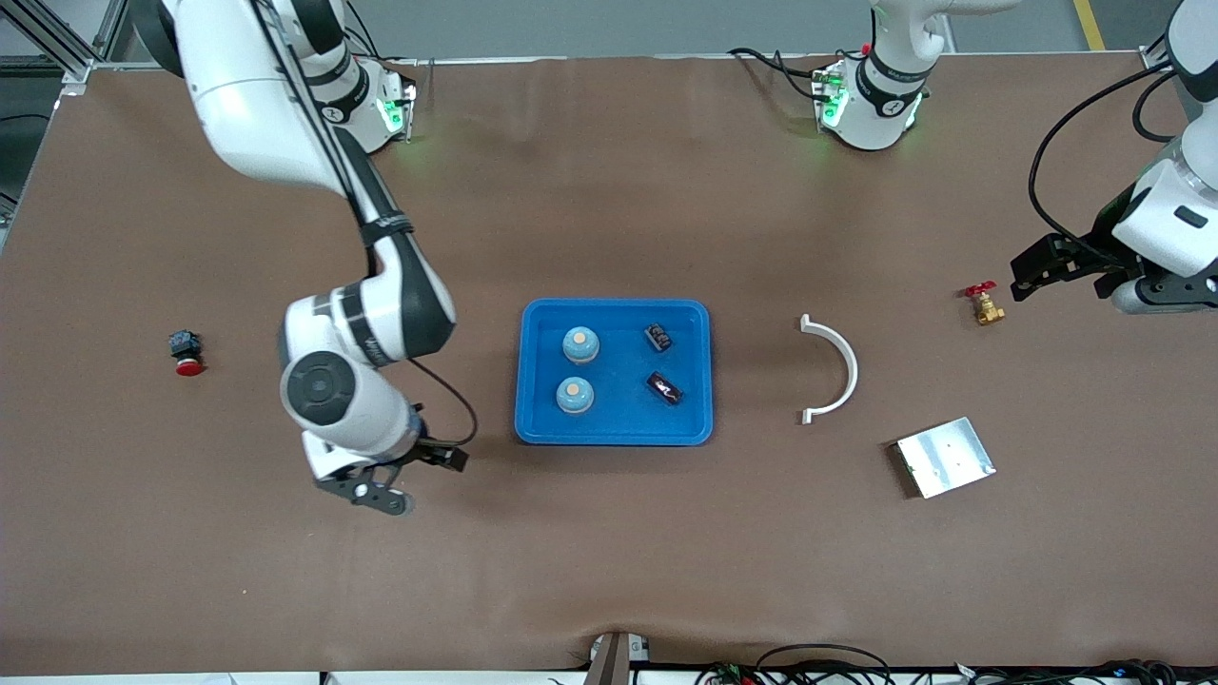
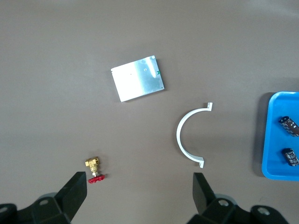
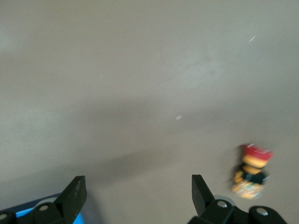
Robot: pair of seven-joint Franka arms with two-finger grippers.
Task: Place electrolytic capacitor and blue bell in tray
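The bright-blue tray [image 1: 614, 306] lies mid-table. In it stand two blue bells [image 1: 580, 344] [image 1: 575, 396] and lie two black electrolytic capacitors [image 1: 658, 337] [image 1: 665, 387]. My right gripper [image 1: 381, 487] is open and empty over bare table beside the tray, toward the right arm's end; its wrist view [image 3: 138, 193] shows a corner of the tray [image 3: 28, 212]. My left gripper [image 1: 1037, 274] is open and empty over the left arm's end of the table, beside a brass valve. Its wrist view [image 2: 140, 191] shows the tray's edge [image 2: 273, 140] and both capacitors [image 2: 289, 126] [image 2: 290, 156].
A brass valve with a red handle [image 1: 985, 304] [image 2: 93, 168], a white curved bracket [image 1: 837, 371] [image 2: 187, 135] and a flat silver plate [image 1: 945, 457] [image 2: 138, 78] lie toward the left arm's end. A red push button [image 1: 186, 354] [image 3: 252, 172] lies toward the right arm's end.
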